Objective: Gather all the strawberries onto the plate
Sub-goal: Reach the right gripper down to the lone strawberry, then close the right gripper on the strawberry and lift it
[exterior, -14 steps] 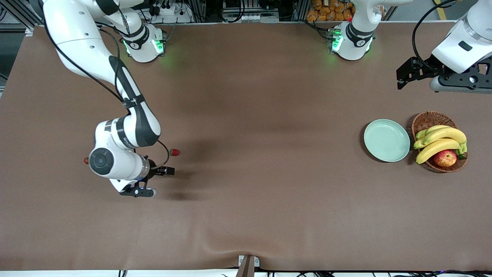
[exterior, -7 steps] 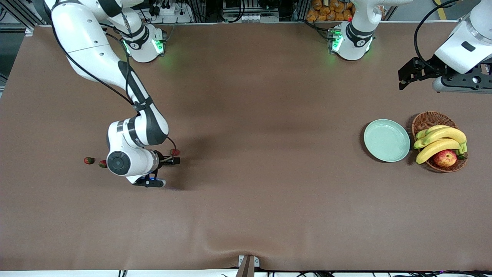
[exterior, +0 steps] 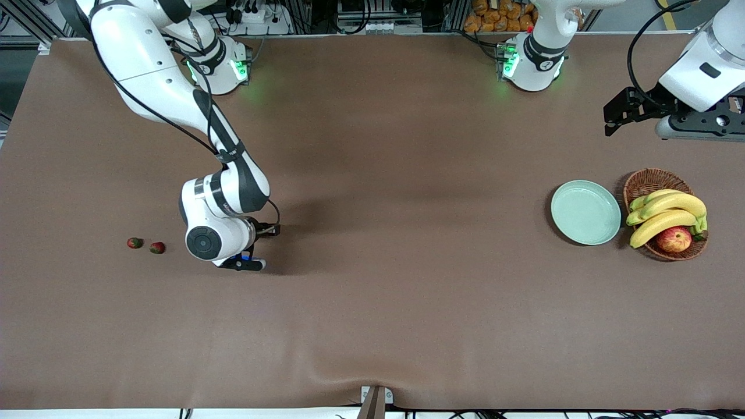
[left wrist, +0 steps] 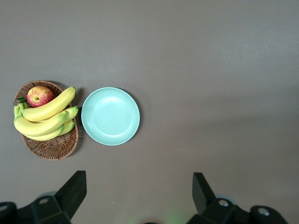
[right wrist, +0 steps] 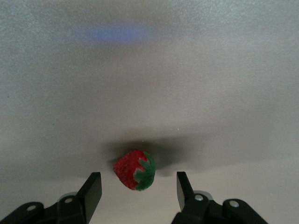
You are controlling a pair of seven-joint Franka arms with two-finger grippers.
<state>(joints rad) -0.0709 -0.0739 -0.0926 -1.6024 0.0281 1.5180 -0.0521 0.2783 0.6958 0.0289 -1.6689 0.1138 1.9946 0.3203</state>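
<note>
Right gripper [right wrist: 135, 189]: fingers apart, straddling a small red green-topped strawberry [right wrist: 135, 170] on the brown desk [exterior: 407, 262].
Left gripper [left wrist: 138, 191]: waited spread wide over the desk near the round mint-green plate [left wrist: 110, 116].

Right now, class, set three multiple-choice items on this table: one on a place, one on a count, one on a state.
1. Where is the plate?
A. at the right arm's end
B. beside the basket
C. at the table's middle

2. How many strawberries lie in it?
A. three
B. one
C. none

3. How is the right gripper?
A. open around a strawberry
B. shut on a banana
C. shut on nothing

Key: 1 B, its rim lies next to the basket. 2 C, the plate is bare and three berries lie on the table. 3 A, its fingers stand apart on either side of the berry.
</note>
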